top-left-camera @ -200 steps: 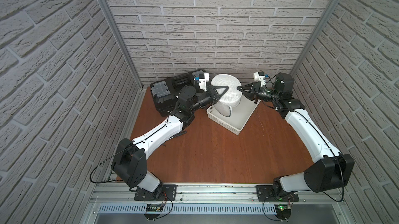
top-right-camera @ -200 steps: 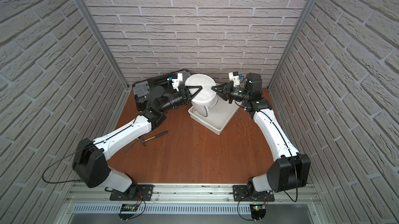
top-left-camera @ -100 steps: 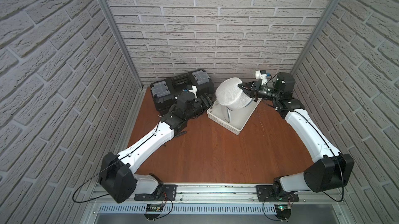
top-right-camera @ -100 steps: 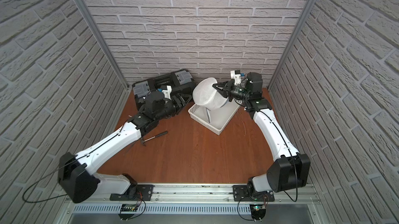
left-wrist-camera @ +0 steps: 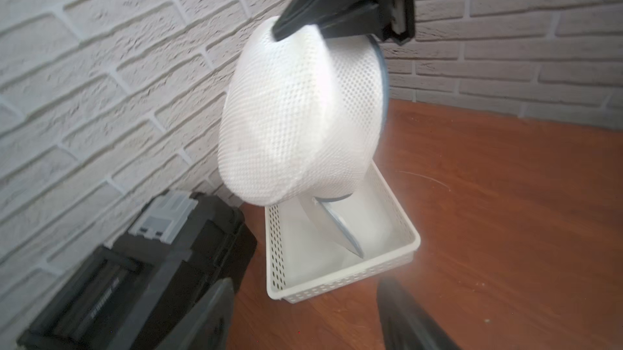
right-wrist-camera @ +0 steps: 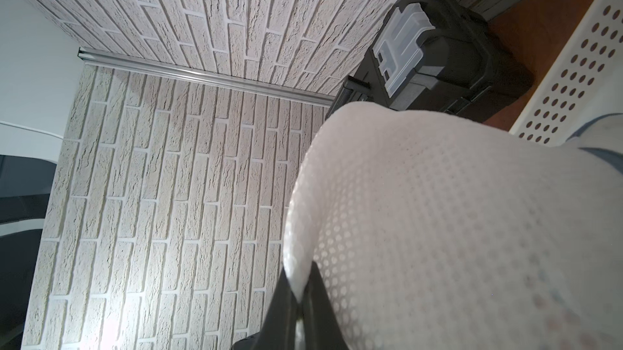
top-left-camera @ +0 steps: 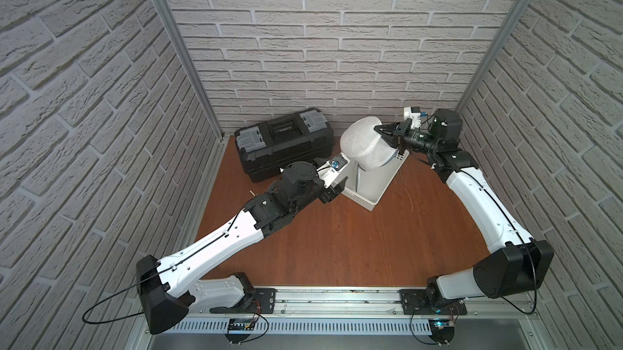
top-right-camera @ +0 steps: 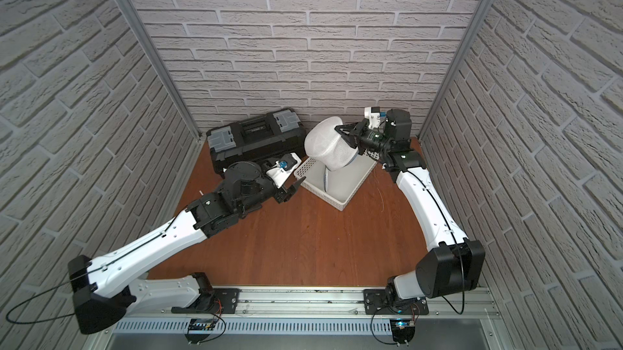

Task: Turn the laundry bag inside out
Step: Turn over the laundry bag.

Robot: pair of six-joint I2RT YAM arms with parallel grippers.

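In both top views the laundry bag (top-left-camera: pixel 362 146) hangs right of frame centre. It is a white mesh dome lifted over the white perforated basket (top-left-camera: pixel 379 193), with its rounded side tilted toward the black toolbox (top-left-camera: pixel 285 142) on its left. The right gripper (top-left-camera: pixel 378 128) reaches in from the right, its jaws pinched together on the bag's upper edge. A grey-trimmed flap (top-left-camera: pixel 358 176) dangles from the bag down into the basket. The left gripper (top-left-camera: pixel 338 189) sits just beside the basket's left corner, high over the wooden table (top-left-camera: pixel 337 250). Its jaws are apart, holding nothing, and it is clear of the bag.

In the left wrist view the bag is suspended in front of the brick wall (left-wrist-camera: pixel 101 78), with the right gripper's black tips clamped on its rim. The flap reaches inside the basket, but whether it touches the basket floor cannot be told. The left gripper's own fingers (left-wrist-camera: pixel 207 318) appear blurred and spread wide, with bare table between them.

In the right wrist view the right gripper's two tips meet with a fold of mesh squeezed between them. The bag covers much of the picture, and the toolbox and the basket's perforated wall lie beyond it.
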